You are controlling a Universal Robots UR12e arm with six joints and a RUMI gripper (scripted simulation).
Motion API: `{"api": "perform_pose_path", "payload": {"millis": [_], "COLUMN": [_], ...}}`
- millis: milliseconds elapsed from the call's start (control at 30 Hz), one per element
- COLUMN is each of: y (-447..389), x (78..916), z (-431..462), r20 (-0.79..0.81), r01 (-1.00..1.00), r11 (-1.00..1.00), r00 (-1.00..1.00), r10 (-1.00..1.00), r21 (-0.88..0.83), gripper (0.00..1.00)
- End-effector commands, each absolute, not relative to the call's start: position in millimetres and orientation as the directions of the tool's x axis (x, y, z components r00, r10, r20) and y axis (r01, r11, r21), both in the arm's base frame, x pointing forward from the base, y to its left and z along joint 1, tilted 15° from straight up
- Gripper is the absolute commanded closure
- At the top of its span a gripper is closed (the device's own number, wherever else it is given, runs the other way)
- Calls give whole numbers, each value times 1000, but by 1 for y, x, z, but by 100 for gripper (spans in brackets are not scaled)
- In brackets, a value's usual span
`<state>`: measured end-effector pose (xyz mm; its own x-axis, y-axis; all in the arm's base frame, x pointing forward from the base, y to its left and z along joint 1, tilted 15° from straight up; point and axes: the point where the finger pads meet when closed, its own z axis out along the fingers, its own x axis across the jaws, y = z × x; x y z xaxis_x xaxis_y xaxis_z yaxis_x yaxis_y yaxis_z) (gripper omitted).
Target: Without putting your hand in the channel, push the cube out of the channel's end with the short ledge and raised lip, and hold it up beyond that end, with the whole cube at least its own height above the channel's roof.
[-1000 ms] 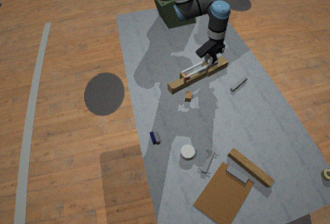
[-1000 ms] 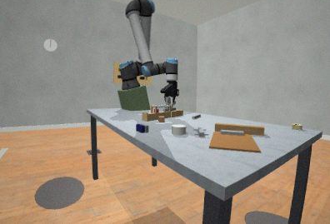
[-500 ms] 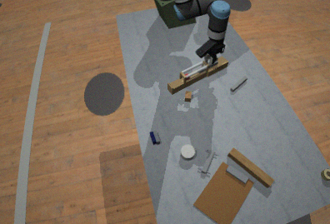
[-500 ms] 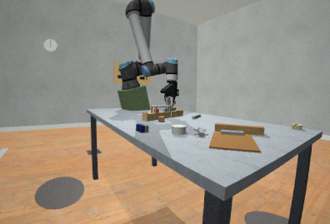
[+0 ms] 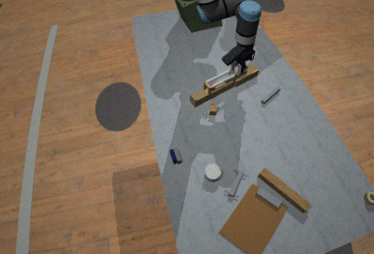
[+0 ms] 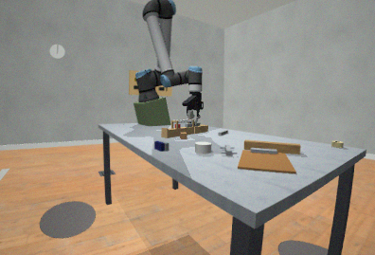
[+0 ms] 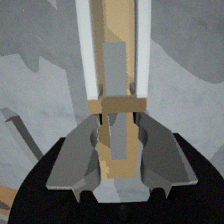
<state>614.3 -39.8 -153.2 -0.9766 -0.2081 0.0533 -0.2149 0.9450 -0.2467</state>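
The channel (image 5: 226,87) is a wooden bar with pale side walls, lying on the grey table top. A small tan cube (image 5: 213,109) lies on the table just outside the channel's near left end; it also shows in the exterior view (image 6: 183,135). My gripper (image 5: 238,67) hangs over the channel's far right end. In the wrist view the gripper (image 7: 119,120) straddles a grey stick (image 7: 119,95) that runs along the channel floor. The fingers stand slightly apart from the stick, with a gap on each side.
A grey bar (image 5: 270,95) lies right of the channel. Nearer the front are a blue block (image 5: 176,156), a white disc (image 5: 212,172), a grey cross-shaped tool (image 5: 234,185), a wooden board (image 5: 253,219), a wooden beam (image 5: 283,189) and a tape roll (image 5: 369,197).
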Motion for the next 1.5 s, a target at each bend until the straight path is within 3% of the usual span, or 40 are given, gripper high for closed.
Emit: {"api": "perform_pose_path", "payload": {"millis": [0, 767, 1467], "y": [-40, -40, -23], "x": [615, 615, 615], "z": [-153, -152, -87], "r20": [52, 52, 52], "r01": [-215, -215, -215], "r11": [945, 945, 945], "r00": [-977, -977, -977], "r10": [-208, -208, -208], "r21": [-247, -247, -247], "gripper": [78, 78, 78]}}
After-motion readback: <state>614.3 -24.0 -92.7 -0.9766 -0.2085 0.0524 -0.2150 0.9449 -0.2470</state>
